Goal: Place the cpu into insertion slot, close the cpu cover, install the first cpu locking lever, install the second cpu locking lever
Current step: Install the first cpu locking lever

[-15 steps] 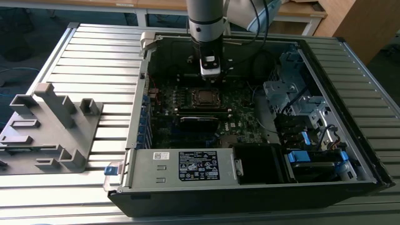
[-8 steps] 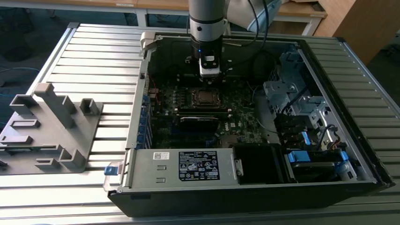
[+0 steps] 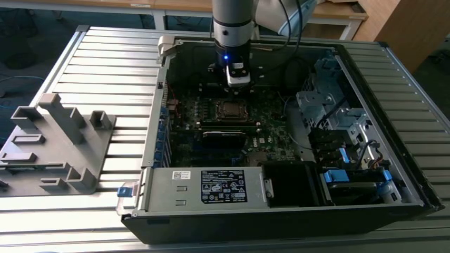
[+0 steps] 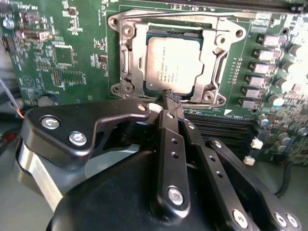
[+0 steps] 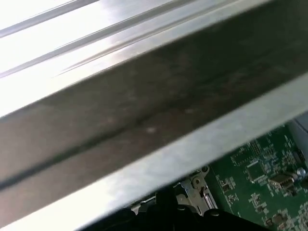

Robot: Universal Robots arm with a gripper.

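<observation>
Cpu (image 4: 172, 62) seated under closed cpu cover (image 4: 168, 33), jaws shut and empty just above, computer case (image 3: 281, 211) on slatted metal table (image 3: 105, 68)

Cpu (image 4: 172, 65): dull grey metal top, matt, smooth.
Cover (image 4: 130, 67): thin silver metal frame, satin sheen, seen at frame centre-top in the second wrist view.
Board (image 4: 72, 53): dark green, semi-gloss laminate.
Gripper (image 4: 168, 98): black metal links, matt to faintly glossy, with bright steel screw heads.
Case (image 3: 281, 224): black outer shell, matt; bare grey sheet metal inside.
Table (image 3: 105, 68): ribbed aluminium slats, brushed, lightly reflective.
Fixture (image 3: 52, 145): grey plastic, matt, left of frame in the exterior view.
Rail (image 5: 144, 110): brushed metal with bright glare.
</observation>
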